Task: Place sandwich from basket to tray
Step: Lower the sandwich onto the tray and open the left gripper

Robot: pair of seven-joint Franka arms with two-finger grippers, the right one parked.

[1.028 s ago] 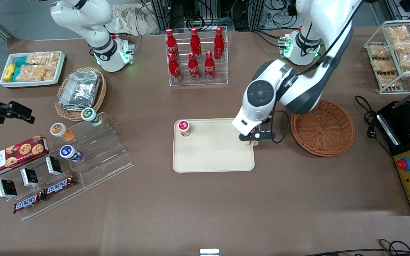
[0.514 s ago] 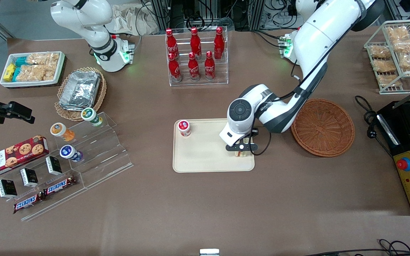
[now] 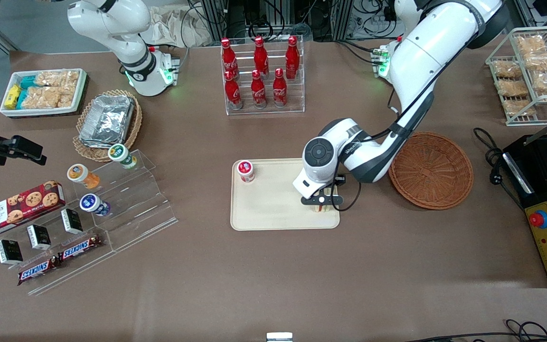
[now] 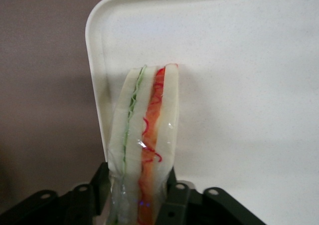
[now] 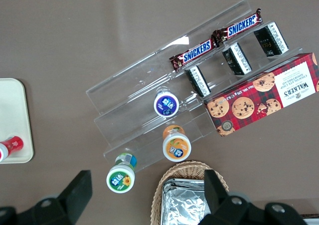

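Surface [image 3: 273,275]: 1 brown surface carrying everything.
Tray [image 3: 268,209]: 1 cream tray with a low rim, near the middle of the surface; its rounded corner [image 4: 94,25] shows in the left wrist view.
Basket [image 3: 431,171]: 1 reddish-brown wicker basket, beside the tray toward the working arm's end, apart from it.
Bottles [image 3: 259,71]: 6 red bottles in 1 clear rack, farther from the front camera than the tray.
Gripper [image 3: 321,201]: 1, low over the tray corner nearest the basket and the front camera; jaws opening around the sandwich.
Sandwich [image 4: 144,140]: 1 wrapped wedge, pale bread with 1 green and 1 orange-red filling line, resting on the tray by that corner.
Red-lidded cup [image 3: 245,170]: 1, standing on the tray, well apart from the sandwich.
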